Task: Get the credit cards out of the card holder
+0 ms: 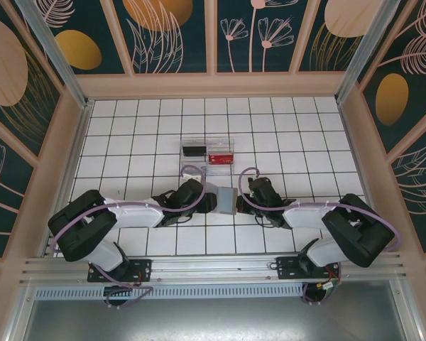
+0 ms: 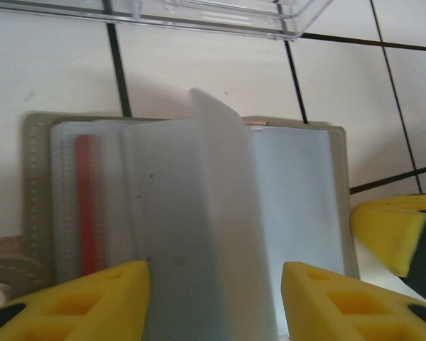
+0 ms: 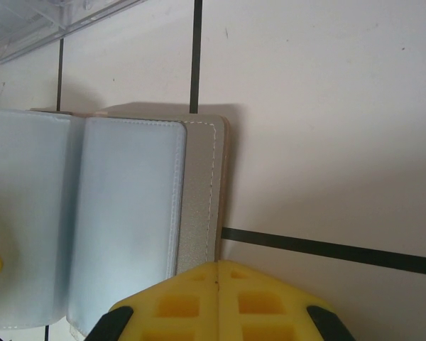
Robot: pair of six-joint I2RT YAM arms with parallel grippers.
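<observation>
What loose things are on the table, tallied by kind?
Card holder: 1
Clear tray: 1
Red flat item in the tray: 1
Black item in the tray: 1
Total: 4

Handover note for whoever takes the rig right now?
Left gripper: open, fingers astride a raised plastic sleeve of the card holder.
Right gripper: shut, tip at the holder's right edge.
Done: holder lies open.
A red-edged card sits in a left sleeve.
Clear tray behind holds a red item and a black item; cannot tell if cards.
Left: pull the sleeved card, check other sleeves.
</observation>
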